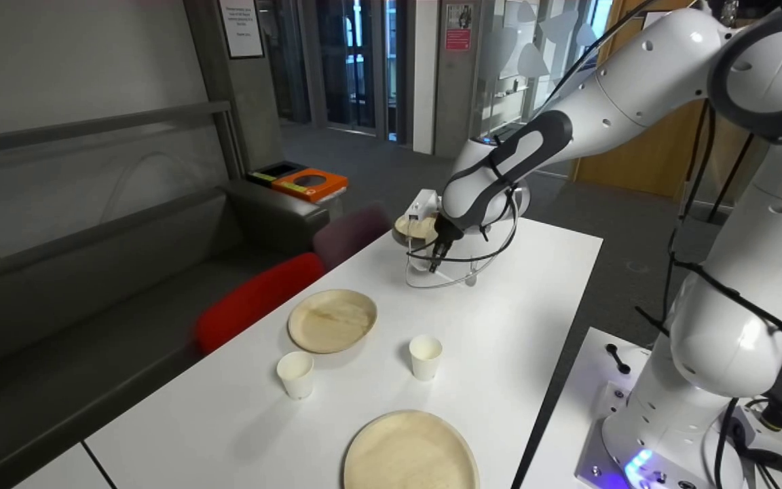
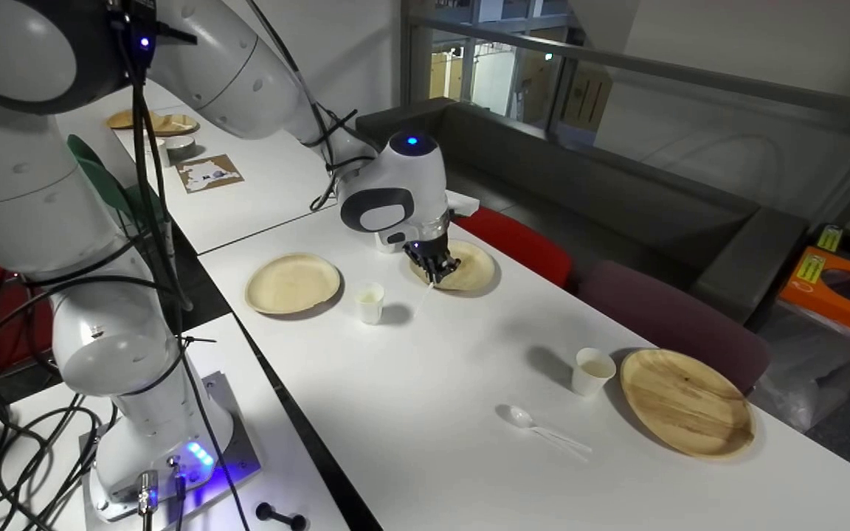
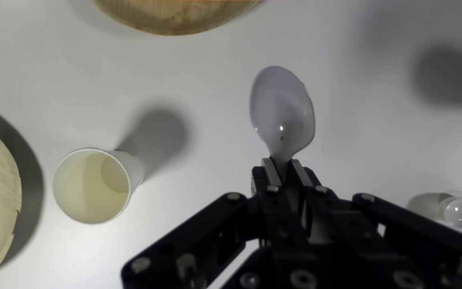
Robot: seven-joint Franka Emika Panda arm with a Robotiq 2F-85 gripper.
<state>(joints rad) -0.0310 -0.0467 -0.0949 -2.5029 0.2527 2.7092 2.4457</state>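
Observation:
My gripper is shut on a white plastic spoon. It grips the spoon just behind the bowl, which points away from the fingers. In an exterior view, the gripper hangs above the table, in front of a round wooden plate, and the held spoon shows as a thin white sliver below it. The gripper also shows in an exterior view, where cables partly cover it. A white paper cup stands left of the gripper in the wrist view. A second white spoon lies on the table at the right.
The white table bears more wooden plates and white cups. One cup is partly hidden behind the gripper. Red and purple chairs and a grey sofa stand along the table.

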